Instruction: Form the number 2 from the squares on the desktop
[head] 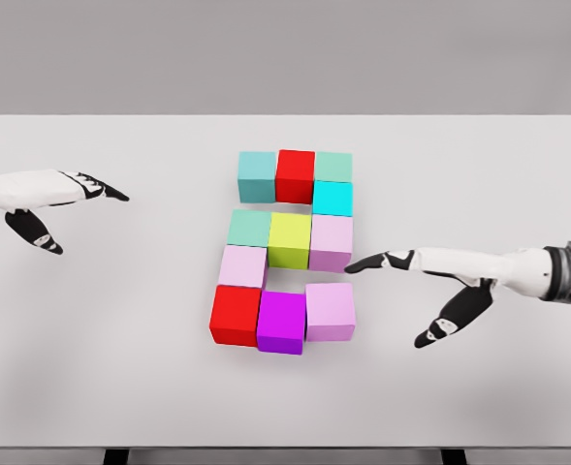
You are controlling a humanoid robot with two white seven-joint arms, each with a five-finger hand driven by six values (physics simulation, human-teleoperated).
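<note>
Eleven coloured squares sit together near the middle of the white table, already laid out in the shape of a 2. The top row, nearest the far edge, runs teal square, red square and pale green square, touching side by side. Just below the pale green one, on the right, is the cyan square. The middle row holds a sage green square, a yellow-green square and a pale lilac square. Under the sage green one, on the left, sits a light pink square. The bottom row, nearest the front edge, is a second red square, a magenta square and a pink square; the magenta one sits slightly forward of its neighbours. The left robot hand hovers over the table near its left edge, well apart from the squares, fingers spread and holding nothing, thumb hanging downward. The right robot hand reaches in from the right edge, also spread and empty; its extended fingertips lie just beside the lower right corner of the pale lilac square, and whether they touch it cannot be told.
</note>
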